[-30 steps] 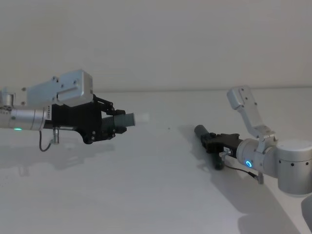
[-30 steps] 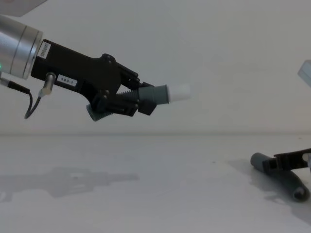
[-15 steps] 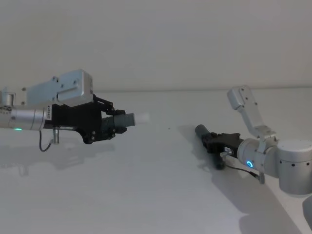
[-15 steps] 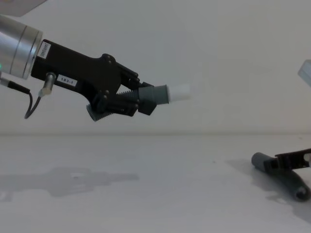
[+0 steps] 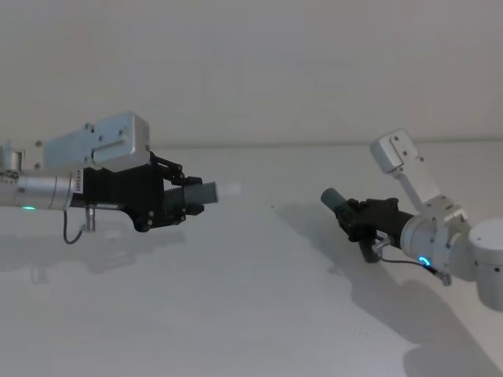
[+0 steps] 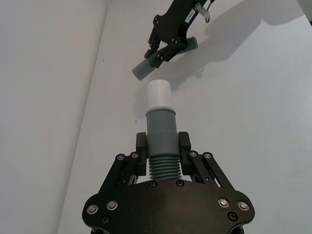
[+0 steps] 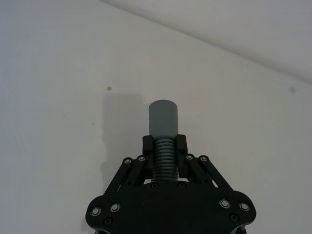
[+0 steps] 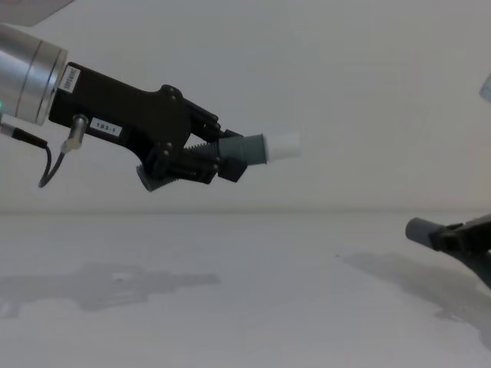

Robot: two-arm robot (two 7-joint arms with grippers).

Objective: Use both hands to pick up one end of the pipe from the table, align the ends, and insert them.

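Head view: left tool [image 5: 189, 202] clamped on dark grey ribbed plastic tube [image 5: 206, 192], white tip [image 5: 229, 189] projecting beyond it.
Right wrist view: right tool [image 7: 165, 144] clamped on dark grey hollow-mouthed tube [image 7: 163, 115].
Chest view: mouth [image 8: 418, 228] lies below tip; uncorrected offset risks jamming.

The white-tipped pipe piece [image 6: 161, 127] looks like matt grey plastic: smooth sleeve, then a corrugated ribbed stretch behind it. Its white tip [image 6: 158, 94] is smooth with a faint sheen. The plain grey pipe piece [image 7: 163, 118] is the same deal — smooth matt mouth end, ribbed further back. Bodies of the left gripper [image 8: 229, 158] and right gripper [image 7: 165, 145] are matt black, plastic-looking, dotted with small shiny metal screw heads [image 6: 221, 202]. The left arm [image 8: 24, 73] is satin silver metal — and the table [image 5: 236, 306] is plain matt white.
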